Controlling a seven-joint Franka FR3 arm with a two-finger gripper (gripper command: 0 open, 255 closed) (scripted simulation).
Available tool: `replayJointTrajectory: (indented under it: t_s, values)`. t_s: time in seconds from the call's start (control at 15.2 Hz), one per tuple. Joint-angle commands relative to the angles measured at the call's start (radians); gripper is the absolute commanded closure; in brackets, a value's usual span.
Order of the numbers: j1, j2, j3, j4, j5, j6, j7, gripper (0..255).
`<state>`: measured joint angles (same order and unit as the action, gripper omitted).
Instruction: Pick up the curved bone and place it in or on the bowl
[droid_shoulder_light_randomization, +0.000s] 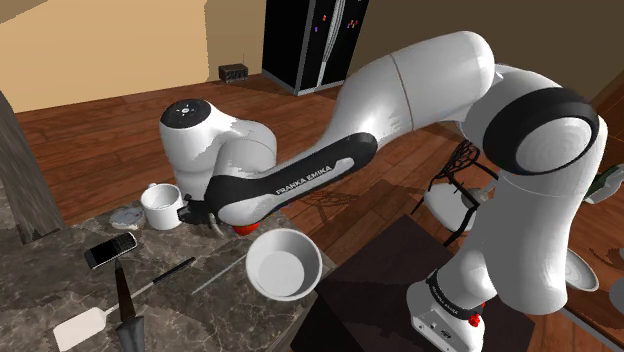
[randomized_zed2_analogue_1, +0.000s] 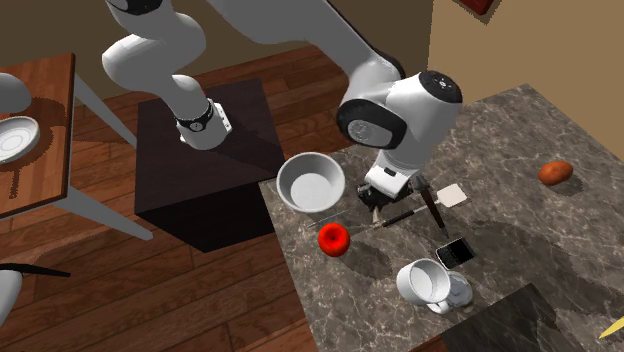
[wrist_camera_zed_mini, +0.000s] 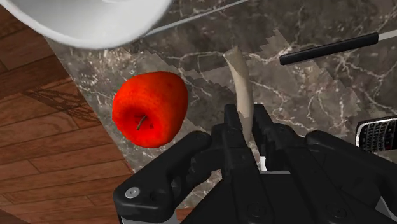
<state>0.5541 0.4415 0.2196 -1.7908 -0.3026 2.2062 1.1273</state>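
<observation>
One white bowl (droid_shoulder_light_randomization: 283, 263) sits at the near edge of a dark marbled counter (droid_shoulder_light_randomization: 50, 290), shoulder view. One white mug (droid_shoulder_light_randomization: 160, 206), one phone (droid_shoulder_light_randomization: 110, 250), one white spatula (droid_shoulder_light_randomization: 80, 328) and one dark knife (droid_shoulder_light_randomization: 125, 315) lie to its left. One red apple (droid_shoulder_light_randomization: 243, 228) peeks out from under the arm (droid_shoulder_light_randomization: 310, 165). Floor (droid_shoulder_light_randomization: 100, 130) is reddish wood planks. One black fridge (droid_shoulder_light_randomization: 315, 40) stands far back, beside a tan wall (droid_shoulder_light_randomization: 100, 40).

Second exterior view: one each of bowl, apple, mug, phone and spatula. Apple lies just beside the bowl, not touching it. One orange-brown lump (randomized_zed2_analogue_1: 555, 172) rests alone toward the counter's far right. One dark box, the stand (randomized_zed2_analogue_1: 200, 170), sits on the floor left of the counter. One wooden table (randomized_zed2_analogue_1: 58, 100) at the left edge carries one white plate (randomized_zed2_analogue_1: 17, 138).

Wrist view: one pale tan bone (wrist_camera_zed_mini: 242, 79), gently curved, runs out from between the two fingers of the gripper (wrist_camera_zed_mini: 247, 124). Jaws are clamped on its lower end. Bone is over the counter, near the apple, between it and one black handle (wrist_camera_zed_mini: 327, 49). Bowl's rim shows beyond the apple, apart from the bone.
</observation>
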Motion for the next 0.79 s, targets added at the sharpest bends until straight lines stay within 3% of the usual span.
replayJointTrajectory:
  t_s: [0.0,0.73]
  values:
    - [-0.010,-0.076,0.006,-0.116,0.006,0.042,0.009,255]
    - [-0.023,-0.469,0.043,-0.642,0.093,0.188,0.014,255]
